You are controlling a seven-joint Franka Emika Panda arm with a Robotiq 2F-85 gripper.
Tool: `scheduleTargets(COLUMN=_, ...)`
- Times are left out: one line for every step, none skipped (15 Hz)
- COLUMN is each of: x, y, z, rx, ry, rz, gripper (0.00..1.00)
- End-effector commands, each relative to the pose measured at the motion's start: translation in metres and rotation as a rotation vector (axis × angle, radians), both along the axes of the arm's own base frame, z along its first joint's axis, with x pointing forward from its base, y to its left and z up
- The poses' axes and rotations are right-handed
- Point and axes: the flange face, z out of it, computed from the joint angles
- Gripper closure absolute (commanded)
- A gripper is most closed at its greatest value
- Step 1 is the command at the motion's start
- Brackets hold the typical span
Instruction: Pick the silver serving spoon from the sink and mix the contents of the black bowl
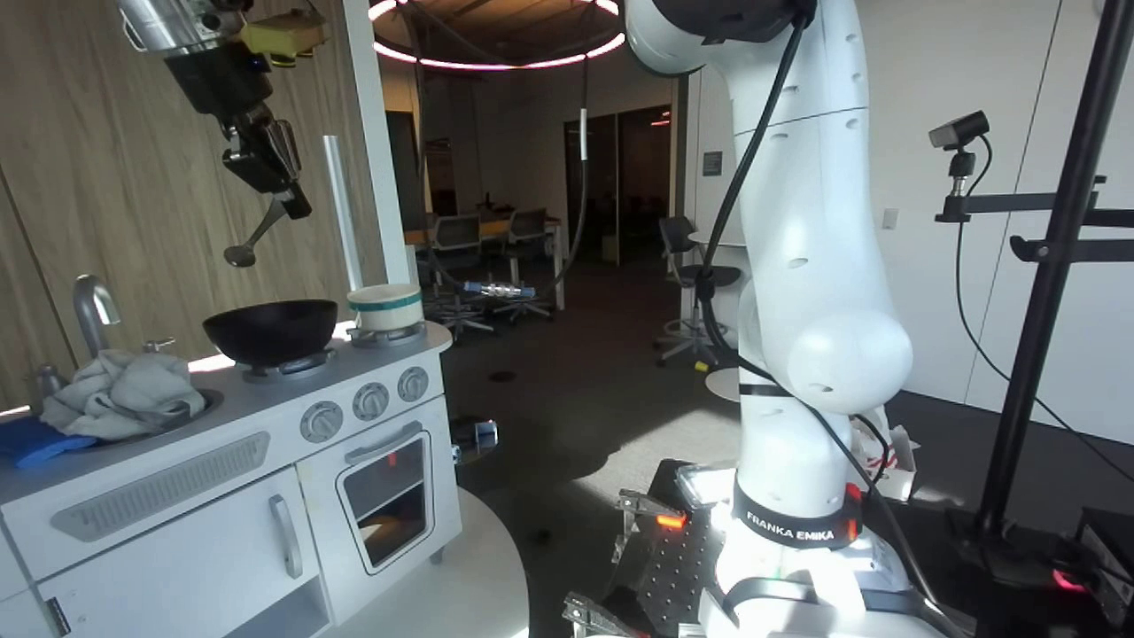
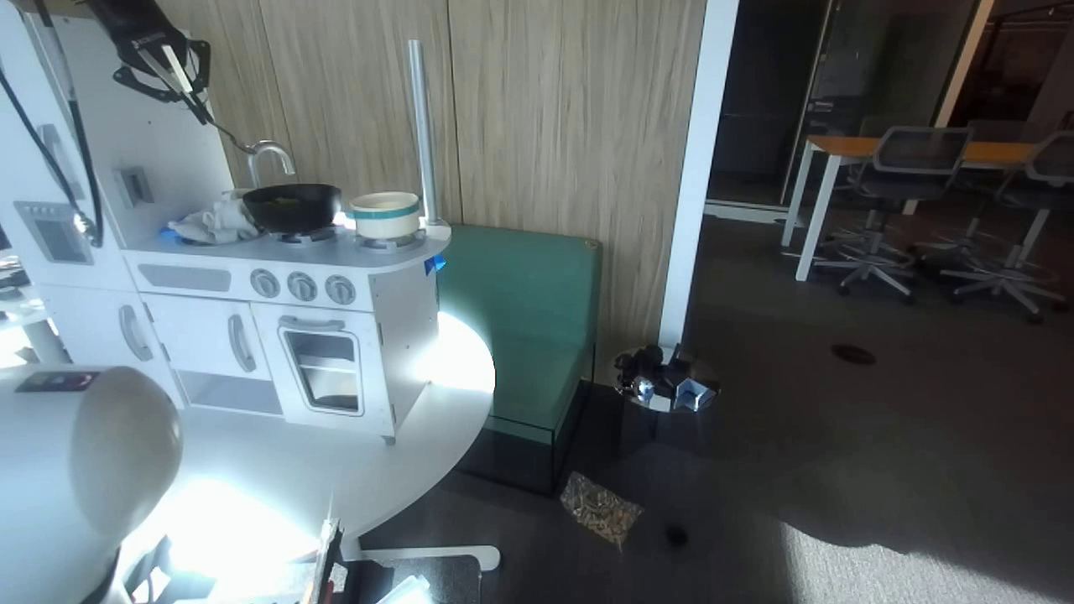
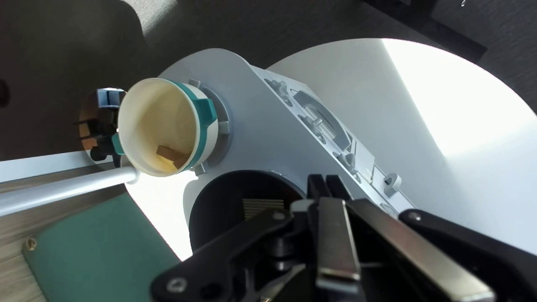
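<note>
The long-handled silver metal serving spoon (image 1: 262, 228) should be lowered slowly into the wide, round-bottomed black bowl (image 1: 273, 333) below the claw (image 1: 292, 200), then moved in small circles without the rim being pushed. The claw is almost closed; the spoon's handle is pinched between its tips.

Hard light is flooding the desk (image 2: 336, 461) in an exterior view, burning out patches at lower left and left of centre, while the floor (image 2: 923, 453) at right is lying dark except at the bottom. In an exterior view, a ring lamp (image 1: 496, 66) is glowing pinkish at upper centre before a dim background. In the wrist view, glare is whitening the desk at right, and the dark tool (image 3: 326, 184) is looking soft-edged.
</note>
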Motion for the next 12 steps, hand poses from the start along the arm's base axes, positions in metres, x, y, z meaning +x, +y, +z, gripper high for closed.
scheduleTargets(x=0.002, y=-0.015, z=-0.005, rx=0.076, ry=0.013, rz=0.026, gripper=0.99)
scheduleTargets(x=0.007, y=-0.016, z=-0.008, rx=0.090, ry=0.029, rz=0.041, gripper=0.99)
scheduleTargets(x=0.012, y=-0.020, z=-0.012, rx=0.100, ry=0.048, rz=0.053, gripper=0.99)
scheduleTargets(x=0.017, y=-0.023, z=-0.017, rx=0.109, ry=0.066, rz=0.064, gripper=0.99)
scheduleTargets(x=0.022, y=-0.025, z=-0.021, rx=0.115, ry=0.084, rz=0.076, gripper=0.99)
scheduleTargets(x=0.024, y=-0.028, z=-0.025, rx=0.118, ry=0.104, rz=0.086, gripper=0.99)
scheduleTargets(x=0.027, y=-0.033, z=-0.028, rx=0.119, ry=0.126, rz=0.092, gripper=0.99)
scheduleTargets(x=0.028, y=-0.037, z=-0.031, rx=0.113, ry=0.140, rz=0.092, gripper=0.99)
scheduleTargets(x=0.028, y=-0.042, z=-0.031, rx=0.111, ry=0.153, rz=0.092, gripper=0.99)
scheduleTargets(x=0.028, y=-0.046, z=-0.032, rx=0.106, ry=0.163, rz=0.090, gripper=0.99)
scheduleTargets(x=0.026, y=-0.050, z=-0.030, rx=0.106, ry=0.168, rz=0.083, gripper=0.99)
scheduleTargets(x=0.024, y=-0.056, z=-0.027, rx=0.112, ry=0.173, rz=0.082, gripper=0.99)
